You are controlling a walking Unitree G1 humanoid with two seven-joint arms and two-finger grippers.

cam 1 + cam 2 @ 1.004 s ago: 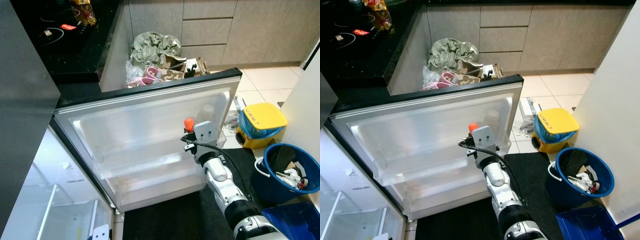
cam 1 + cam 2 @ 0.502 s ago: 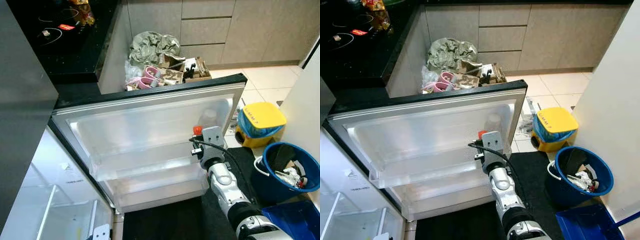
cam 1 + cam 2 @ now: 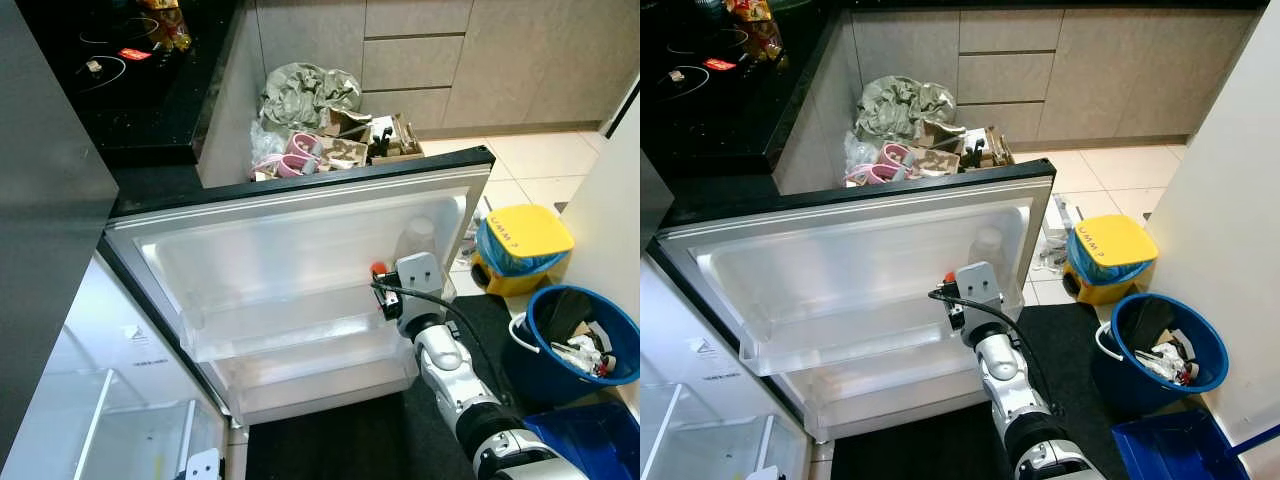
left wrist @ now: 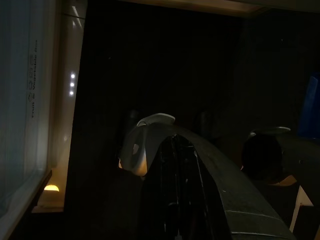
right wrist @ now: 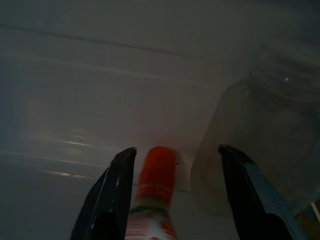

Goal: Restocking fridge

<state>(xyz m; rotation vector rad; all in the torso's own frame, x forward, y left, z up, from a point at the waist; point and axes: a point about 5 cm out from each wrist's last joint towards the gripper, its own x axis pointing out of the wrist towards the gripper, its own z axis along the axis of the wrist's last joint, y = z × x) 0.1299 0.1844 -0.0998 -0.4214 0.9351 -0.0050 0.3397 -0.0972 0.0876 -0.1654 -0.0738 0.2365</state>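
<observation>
Fridge door (image 3: 300, 240) stands wide open, its inner shelves facing the robot. Right gripper (image 5: 175, 195) reaches into the upper door shelf (image 3: 280, 330) at its right end. Its fingers (image 5: 112, 200) are spread apart, with a red-capped bottle (image 5: 156, 190) standing between them; the nearer finger is close beside the bottle, but contact cannot be told. A clear jar (image 5: 260, 150) sits just beside the bottle, in the same shelf. In the eye views the bottle's red cap (image 3: 379, 268) shows just left of the wrist housing. Left arm hangs idle in shade; finger state cannot be told. On the floor to the right: a yellow bin (image 3: 522, 248) and a blue bucket (image 3: 580, 340).
</observation>
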